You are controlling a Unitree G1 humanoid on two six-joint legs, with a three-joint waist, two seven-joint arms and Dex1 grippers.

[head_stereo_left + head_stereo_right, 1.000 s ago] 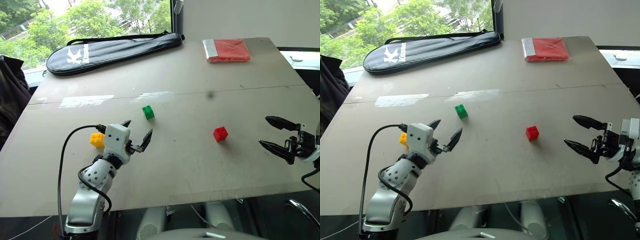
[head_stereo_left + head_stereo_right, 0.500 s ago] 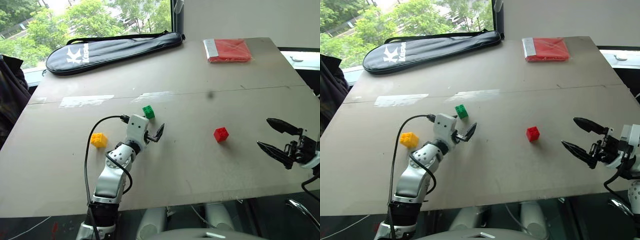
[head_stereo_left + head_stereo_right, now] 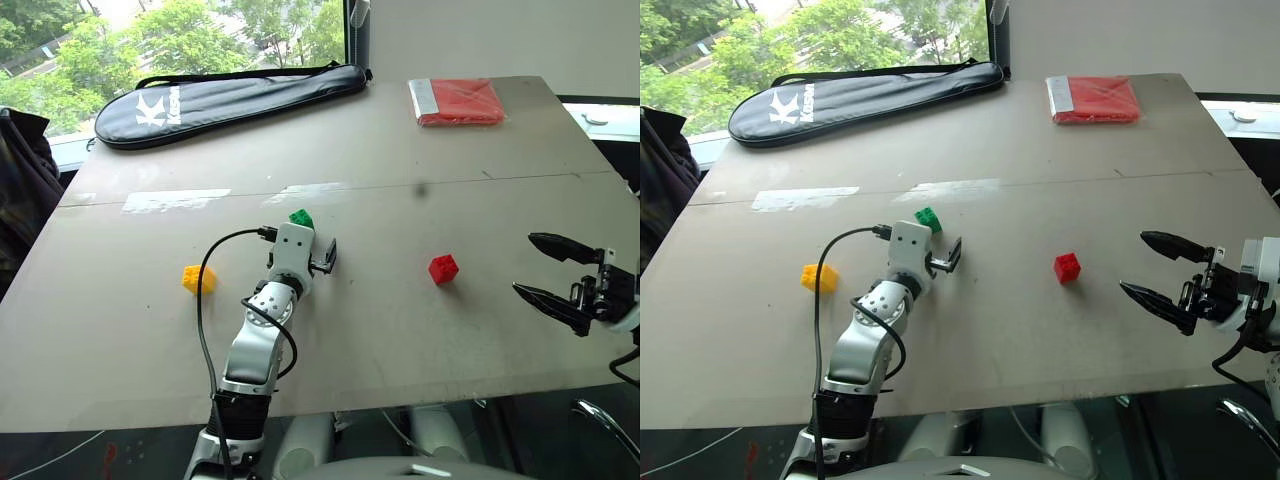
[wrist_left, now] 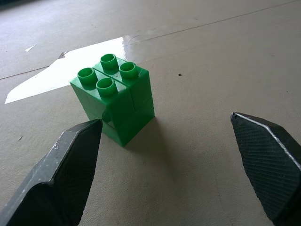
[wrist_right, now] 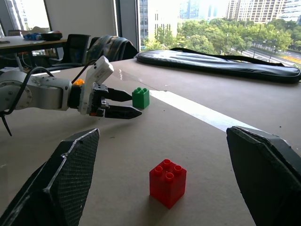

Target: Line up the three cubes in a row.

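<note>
Green cube (image 4: 114,98): stands studs-up on the tabletop (image 3: 400,170), just ahead of the left gripper (image 4: 176,155); in the left wrist view it sits off-centre, close to one finger and well clear of the other, not yet between them.
Left jaws: released, spread wide, grasping nothing; the gripper points roughly level along the tabletop toward the green cube.
Cube orientation: turned corner-on to the left gripper, so no flat face squares up to either finger; no long axis to speak of, the block being about as tall as it is wide.
Yellow cube (image 3: 198,279): on the tabletop to the left of the left arm, well apart from the green one.
Red cube (image 3: 442,268): on the tabletop between the two arms, nearer the right gripper (image 3: 553,275).
Right jaws: released, spread wide, empty; held over the right part of the tabletop, aimed toward the red cube.
Nearer arm: left for green and yellow, right for red.
Judgement: the step in hand appears to be the approach to the green cube; the coming move likely calls for a sideways shift to centre the cube between the fingers before closing.
Row status: not formed; the three cubes lie scattered.
</note>
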